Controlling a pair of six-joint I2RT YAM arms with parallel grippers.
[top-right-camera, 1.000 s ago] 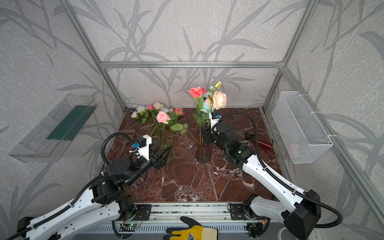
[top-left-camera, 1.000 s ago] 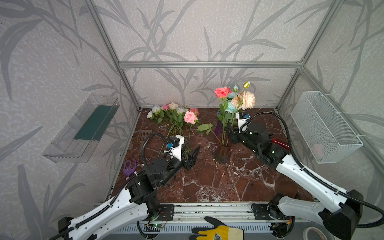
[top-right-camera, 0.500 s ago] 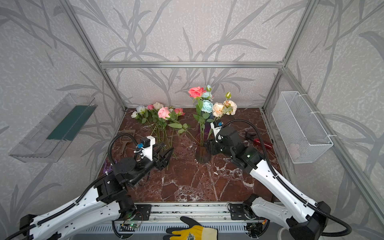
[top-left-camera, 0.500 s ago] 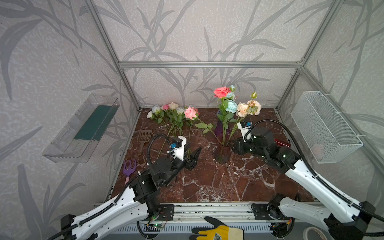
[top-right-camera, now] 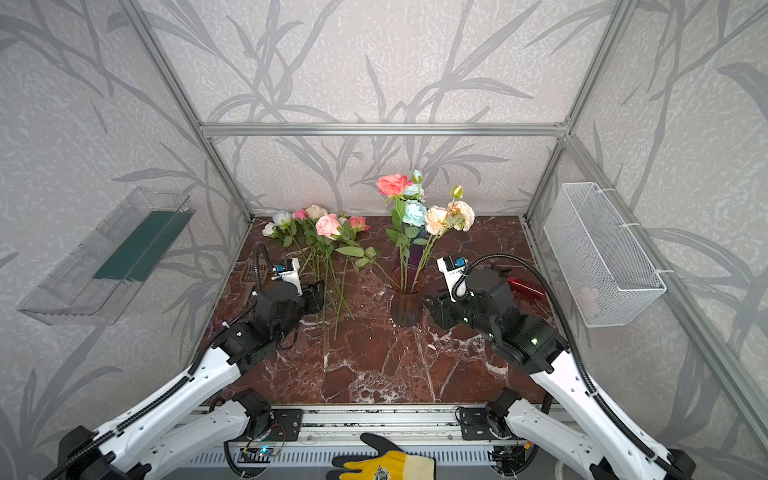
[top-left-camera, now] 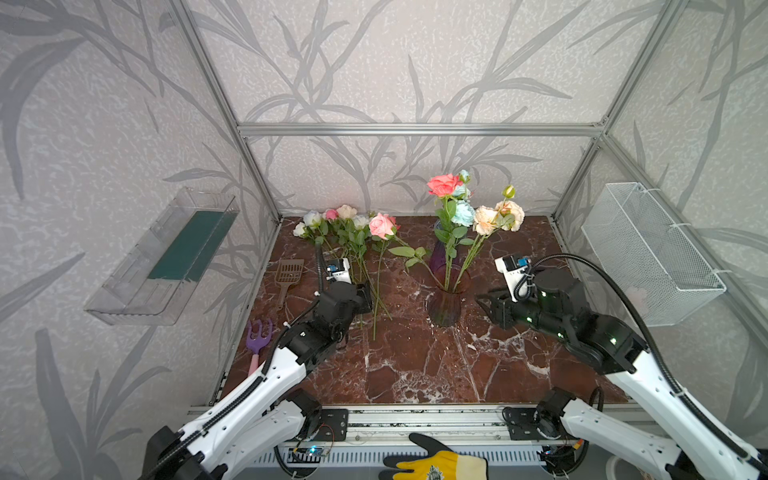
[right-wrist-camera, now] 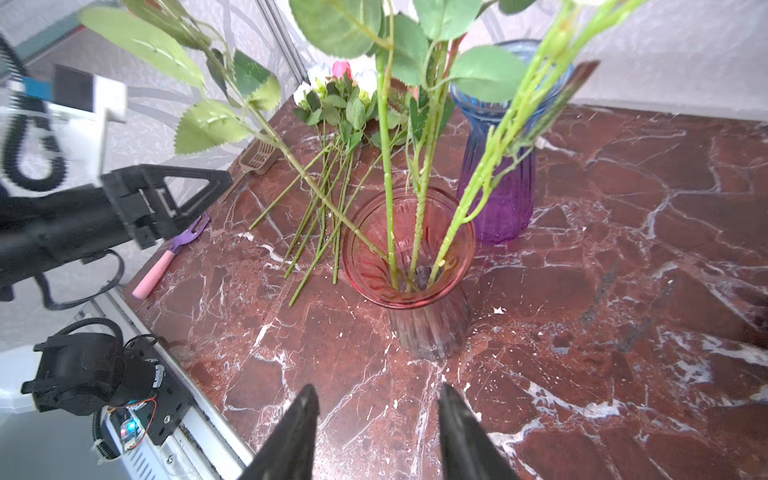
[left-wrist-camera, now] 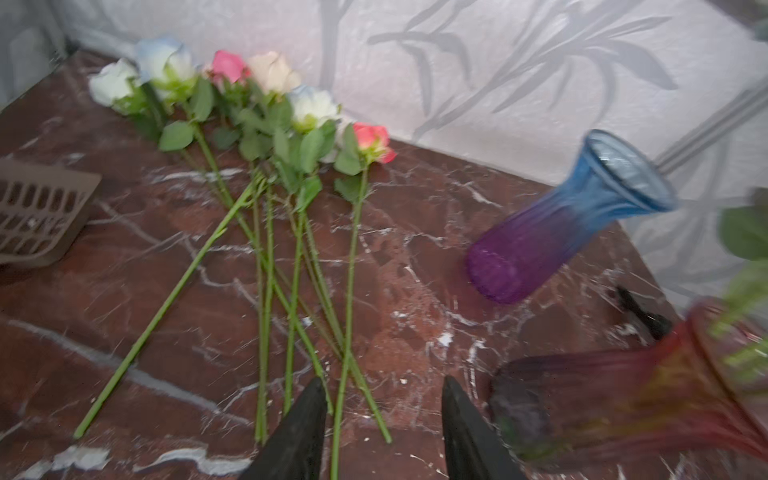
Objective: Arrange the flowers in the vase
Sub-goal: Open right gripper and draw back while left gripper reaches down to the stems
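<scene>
I see a glossy red-brown marble-look tabletop (top-left-camera: pixel 415 365) veined white, a ribbed translucent pink glass-like vase (right-wrist-camera: pixel 428 328), a second ribbed vase (left-wrist-camera: pixel 540 245) shading blue to purple, a white wire-mesh basket (top-left-camera: pixel 648 249) and a clear plastic tray (top-left-camera: pixel 137 286).

The counter (top-left-camera: pixel 415 374) is red-brown marble veined with white, evenly and brightly lit. Pale grey walls (top-left-camera: pixel 374 62) papered with darker grey leaf sprays close it on three sides, set in an aluminium frame (top-left-camera: pixel 415 129) whose crossbar runs above the counter's far edge. Left of the counter a clear plastic tray (top-left-camera: pixel 162 257) with a dark green floor hangs on the wall. Right of it hangs a white wire-mesh basket (top-left-camera: pixel 648 253). An aluminium rail (top-left-camera: pixel 415 415) borders the near edge.
</scene>
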